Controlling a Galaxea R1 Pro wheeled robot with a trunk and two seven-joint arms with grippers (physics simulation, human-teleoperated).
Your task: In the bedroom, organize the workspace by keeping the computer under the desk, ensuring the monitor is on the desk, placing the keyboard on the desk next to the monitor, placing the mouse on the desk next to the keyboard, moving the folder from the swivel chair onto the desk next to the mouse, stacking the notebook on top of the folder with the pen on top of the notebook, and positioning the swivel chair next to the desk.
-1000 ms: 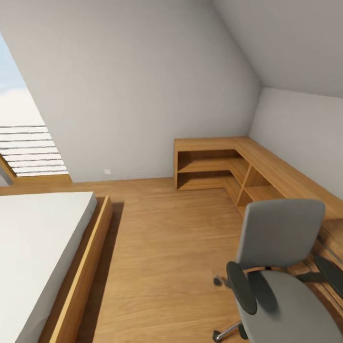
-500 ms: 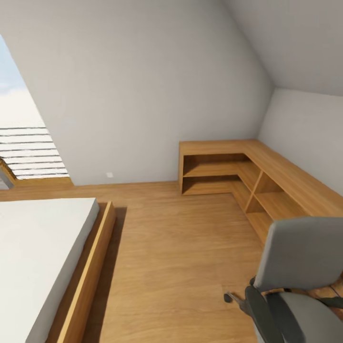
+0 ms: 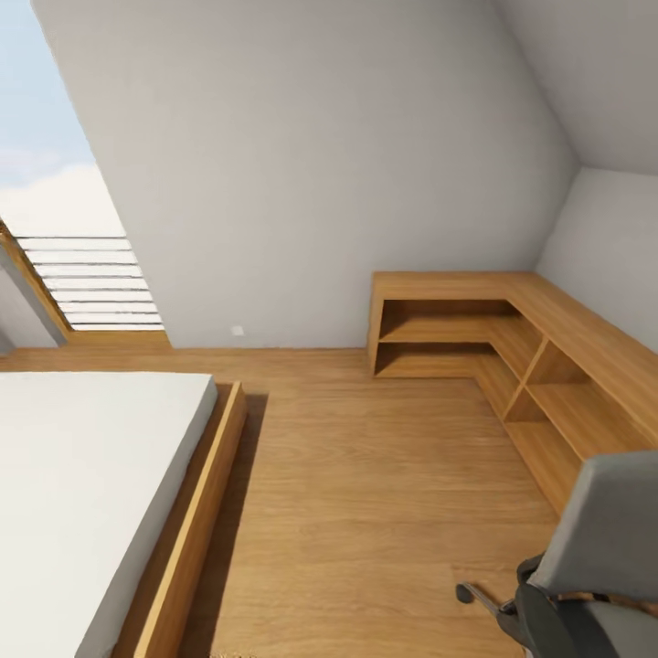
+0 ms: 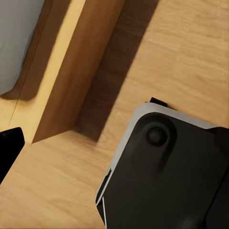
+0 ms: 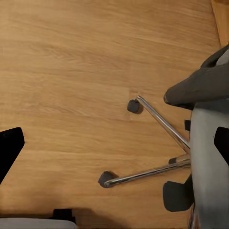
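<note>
In the bedroom: bed (image 3: 82,475) at left, corner shelf (image 3: 512,356) against the far wall, chair (image 3: 594,567) at lower right on the floor (image 3: 366,493). Both jaws: can't tell if apart or together.

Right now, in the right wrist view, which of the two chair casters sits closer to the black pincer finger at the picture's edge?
The caster at the end of the nearly level chrome leg; the other caster, on the steeper leg, lies farther from the finger.
</note>
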